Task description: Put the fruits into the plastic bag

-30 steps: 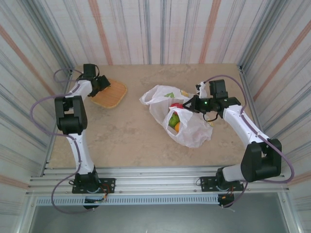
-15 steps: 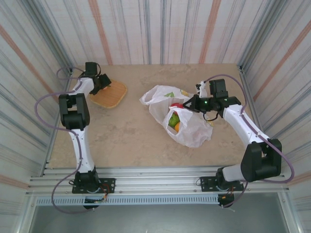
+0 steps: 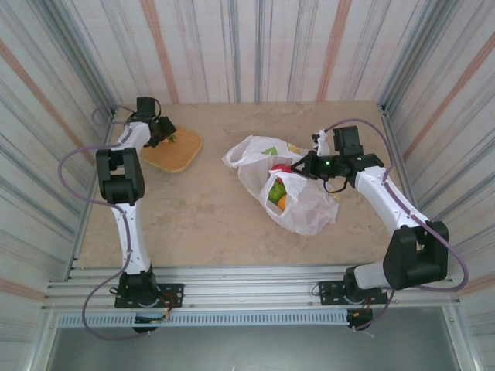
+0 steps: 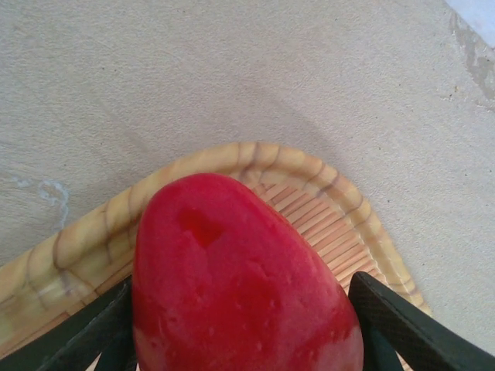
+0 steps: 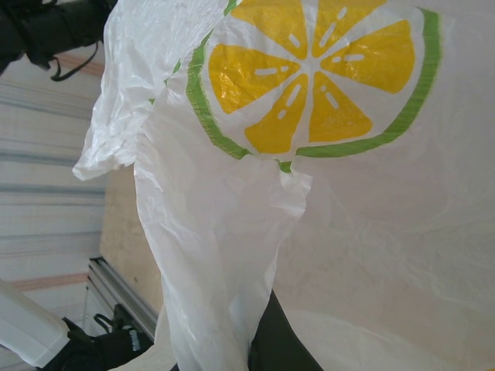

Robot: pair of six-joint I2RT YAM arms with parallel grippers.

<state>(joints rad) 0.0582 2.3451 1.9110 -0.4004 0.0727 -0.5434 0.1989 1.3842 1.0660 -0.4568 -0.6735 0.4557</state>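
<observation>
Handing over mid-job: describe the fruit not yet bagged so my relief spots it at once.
Go to the table's far left corner, where a tan woven tray lies. Over its edge the left gripper holds a glossy red fruit between dark fingers. The other fruits, green and orange among them, sit inside the white plastic bag.

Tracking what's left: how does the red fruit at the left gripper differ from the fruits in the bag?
The red fruit sits between the left gripper's fingers over the woven tray; the bagged fruits lie inside the bag, whose edge the right gripper holds. The red fruit is far left; the bagged fruits right of centre. The red fruit is red with green leaves; the bagged fruits show green, orange, red. Both are small.
</observation>
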